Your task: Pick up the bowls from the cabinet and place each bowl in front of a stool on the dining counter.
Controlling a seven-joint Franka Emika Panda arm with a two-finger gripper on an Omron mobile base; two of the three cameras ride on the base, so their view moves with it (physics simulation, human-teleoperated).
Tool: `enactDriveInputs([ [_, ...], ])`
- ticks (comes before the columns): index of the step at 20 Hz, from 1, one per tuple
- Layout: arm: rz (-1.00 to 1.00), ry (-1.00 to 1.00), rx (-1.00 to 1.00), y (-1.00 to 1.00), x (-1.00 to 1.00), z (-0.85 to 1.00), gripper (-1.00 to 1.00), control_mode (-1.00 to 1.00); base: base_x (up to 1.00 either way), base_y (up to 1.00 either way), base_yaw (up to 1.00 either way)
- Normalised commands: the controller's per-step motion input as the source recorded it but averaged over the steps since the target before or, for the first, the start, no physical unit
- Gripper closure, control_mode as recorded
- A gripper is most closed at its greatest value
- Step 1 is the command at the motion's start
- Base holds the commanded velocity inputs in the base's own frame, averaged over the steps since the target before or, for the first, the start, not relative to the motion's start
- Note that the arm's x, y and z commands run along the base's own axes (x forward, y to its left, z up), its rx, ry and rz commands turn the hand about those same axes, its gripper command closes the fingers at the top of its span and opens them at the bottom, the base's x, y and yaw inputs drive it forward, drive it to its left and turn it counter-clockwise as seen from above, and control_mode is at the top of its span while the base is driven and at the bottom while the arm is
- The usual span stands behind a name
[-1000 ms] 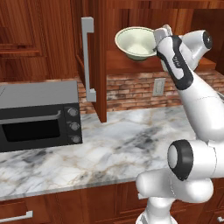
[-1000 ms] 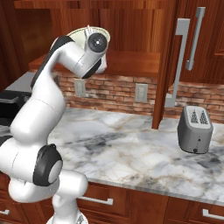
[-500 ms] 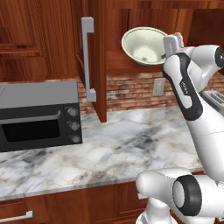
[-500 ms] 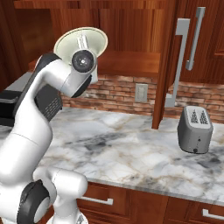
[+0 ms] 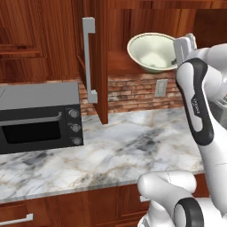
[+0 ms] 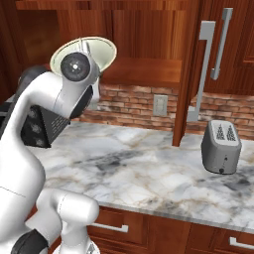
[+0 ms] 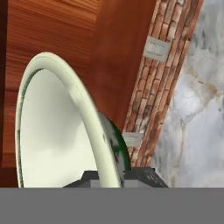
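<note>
Hand clamped on the rim of a pale-green bowl, held in the air.
The hand (image 7: 109, 177) grips the wide whitish pale-green ceramic bowl with a dark green foot (image 5: 153, 52) by its rim, tilted, above the grey-veined white marble counter (image 5: 115, 146) backed by red brick wall (image 6: 144, 101), in front of the open dark reddish-brown wooden cabinet (image 5: 99, 57); beyond, its long grey bar handle (image 5: 88, 57).
</note>
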Motion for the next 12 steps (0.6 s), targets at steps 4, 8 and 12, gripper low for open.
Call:
enactDriveInputs([
  [4, 0.0, 0.2, 0.0, -0.02, -0.7, 0.04, 1.0, -1.0, 0.0, 0.0, 0.0],
  [8, 0.0, 0.2, 0.01, -0.03, -0.66, 0.07, 1.0, -1.0, 0.0, 0.0, 0.0],
  [12, -0.04, 0.14, 0.01, -0.01, -0.56, 0.01, 1.0, -1.0, 0.0, 0.0, 0.0],
])
